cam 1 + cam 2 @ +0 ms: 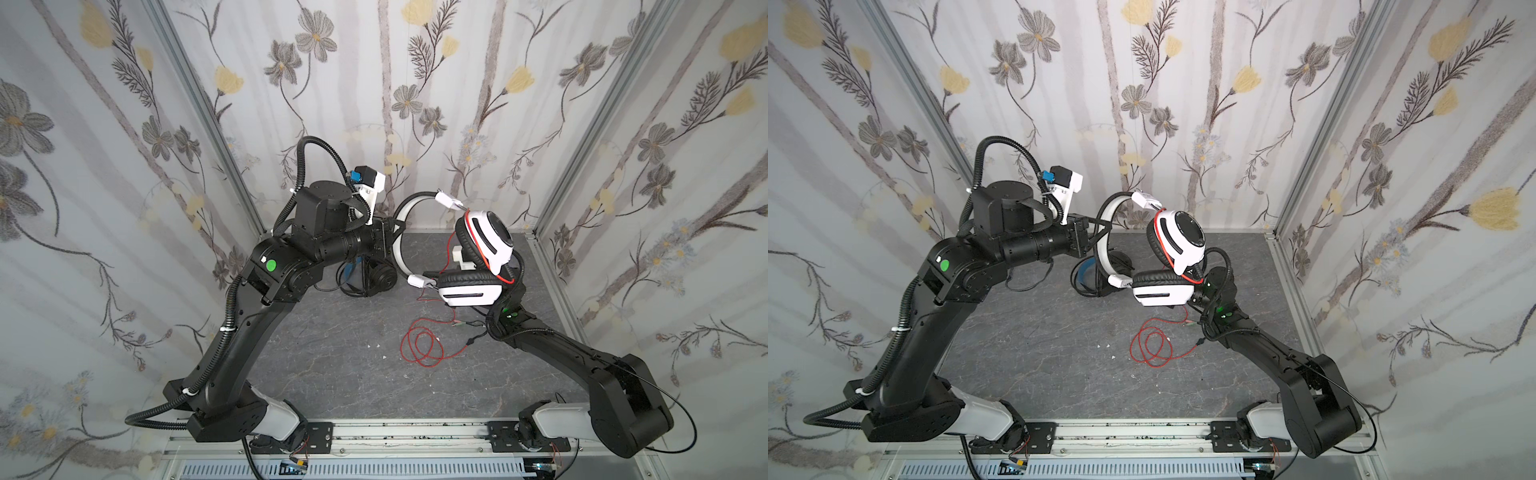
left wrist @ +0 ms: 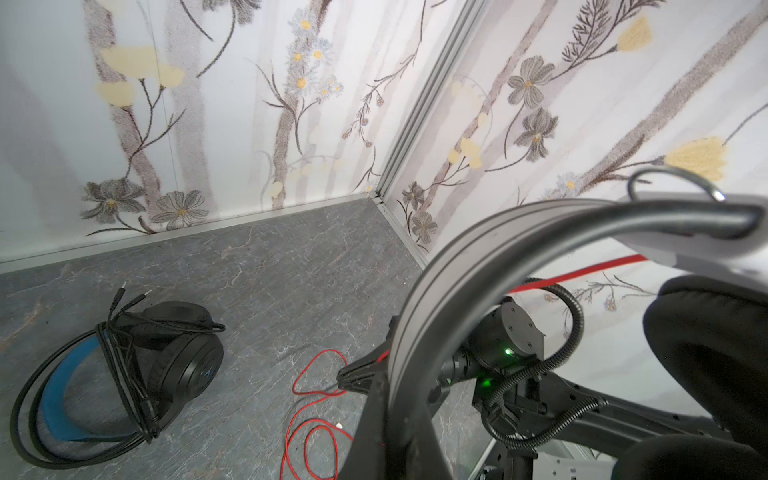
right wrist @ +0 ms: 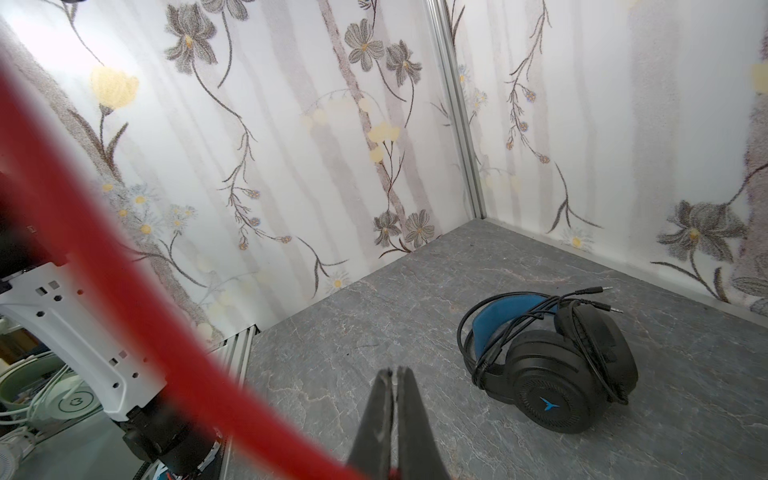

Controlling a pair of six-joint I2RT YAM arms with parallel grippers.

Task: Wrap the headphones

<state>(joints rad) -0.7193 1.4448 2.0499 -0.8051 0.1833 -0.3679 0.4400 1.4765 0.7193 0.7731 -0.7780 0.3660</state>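
Grey tabletop (image 1: 332, 353); white headphones (image 1: 486, 243) aloft, headband (image 1: 400, 249) leftward.

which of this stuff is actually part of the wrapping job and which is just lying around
Part of the job: white headphones, held by the left hand; their red cable, pinched in the right hand; black headphones, cable already wound round them.
Just lying about: small white scraps on the table.

Overhead stereo pair, wrist close-ups (shared tabletop (image 2: 270, 270))
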